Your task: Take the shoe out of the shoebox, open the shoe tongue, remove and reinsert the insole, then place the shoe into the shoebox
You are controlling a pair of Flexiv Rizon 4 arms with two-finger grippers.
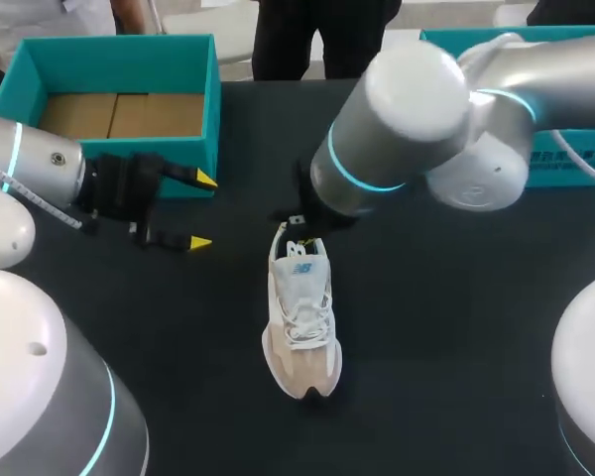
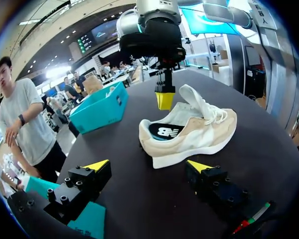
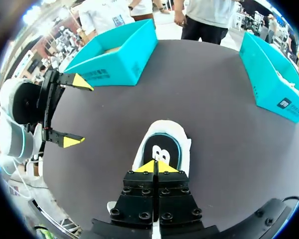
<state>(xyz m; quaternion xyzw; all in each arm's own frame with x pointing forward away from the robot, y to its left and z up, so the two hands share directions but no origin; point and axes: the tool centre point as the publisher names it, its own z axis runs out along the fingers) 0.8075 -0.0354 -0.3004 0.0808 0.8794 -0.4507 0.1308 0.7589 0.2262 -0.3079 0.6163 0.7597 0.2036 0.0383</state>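
- Already out of the shoebox [image 1: 210,99], the shoe [image 1: 299,317] stands on the bench [image 1: 456,327], toe toward the robot.
- Right jaws are clenched with nothing visibly between them, poised just over the heel opening, likely lined up to reach the dark insole [image 3: 162,152].
- Left jaws are released and spread wide beside the shoe, near the shoebox, apparently waiting to steady it.

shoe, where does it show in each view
Head view: shoe mid-table, right of the left gripper.
Left wrist view: shoe ahead of the left gripper.
Right wrist view: shoe just under the right gripper.
Shared landmark: the open left gripper, in all three.
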